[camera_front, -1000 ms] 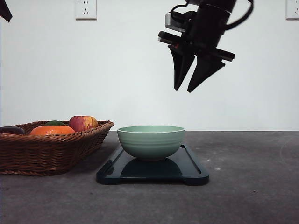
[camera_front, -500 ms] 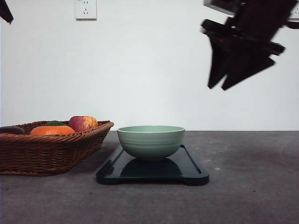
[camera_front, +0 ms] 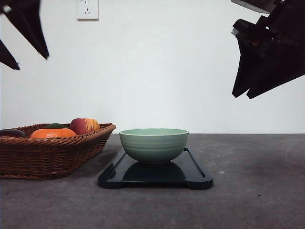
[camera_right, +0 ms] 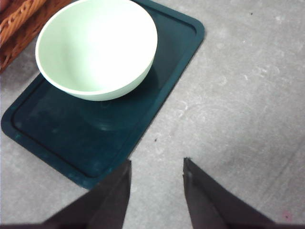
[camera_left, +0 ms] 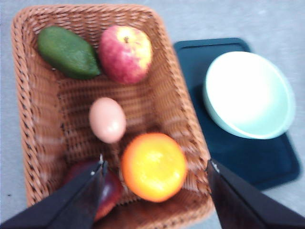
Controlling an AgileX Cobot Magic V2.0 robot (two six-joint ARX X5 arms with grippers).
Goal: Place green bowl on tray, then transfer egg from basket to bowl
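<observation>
The green bowl (camera_front: 154, 144) stands upright and empty on the black tray (camera_front: 195, 175), seen from above in the right wrist view as bowl (camera_right: 96, 46) on tray (camera_right: 71, 138). The egg (camera_left: 107, 119) lies in the middle of the wicker basket (camera_left: 28, 109). My left gripper (camera_left: 157, 164) hangs open high above the basket, over the orange and just short of the egg; in the front view it is left gripper (camera_front: 31, 61) at the top left. My right gripper (camera_front: 241, 96) is open and empty, high up to the right of the tray, over bare table (camera_right: 157, 161).
The basket (camera_front: 52, 155) left of the tray also holds an avocado (camera_left: 68, 52), an apple (camera_left: 126, 53), an orange (camera_left: 153, 166) and a dark purple fruit (camera_left: 110, 191). Grey table (camera_front: 257, 191) stretches right of the tray. A white wall stands behind.
My right gripper has swung from above the bowl to the right and slightly down. My left gripper has come down into view at the top left of the front view.
</observation>
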